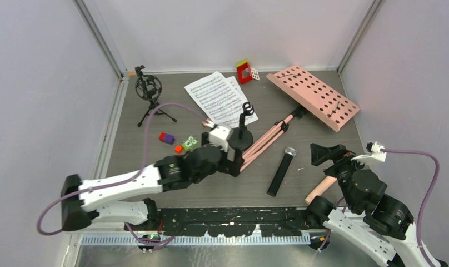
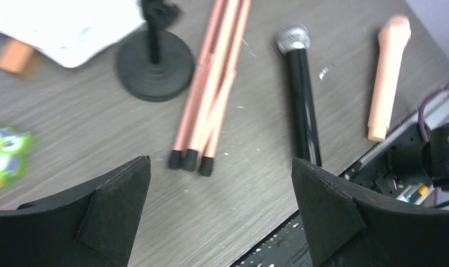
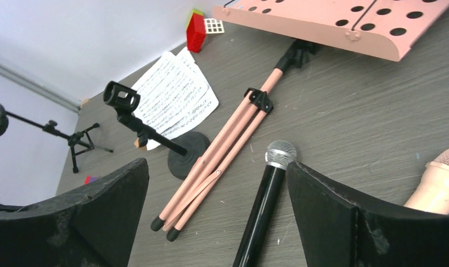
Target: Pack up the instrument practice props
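Left hand [image 2: 220,167] is out over the middle of the bench [image 1: 250,186], fingers spread wide and gripping nothing. In its own view the black-capped feet of the folded legs [image 1: 264,140] lie just past its fingertips.

The pink music stand [image 1: 314,94] is lying down. Its perforated desk sits at the upper right of the overhead frame, and the legs run down-left toward the centre.

Just left of those legs the black round-base stand [image 1: 242,138] is upright, clip on top. The white sheet-music pages [image 1: 219,99] are fanned out above it at top centre.

Right of the legs there's a black microphone [image 1: 282,171] flat on the bench, silver grille pointing up the frame.

Further right, at the lower right, lies the beige-pink microphone [image 1: 320,190], partly hidden under the right arm from above. It shows in full length in the left wrist view, apart from the black one.

Right hand [image 3: 216,167] hangs at the lower right, also spread wide and empty. From its camera the black mic's grille shows between its two fingers.

Off to the upper left stands a black tripod [image 1: 150,92] with a round shock mount. A red block [image 1: 244,71] sits at top centre, and small toy blocks [image 1: 186,144] lie beside the left arm.
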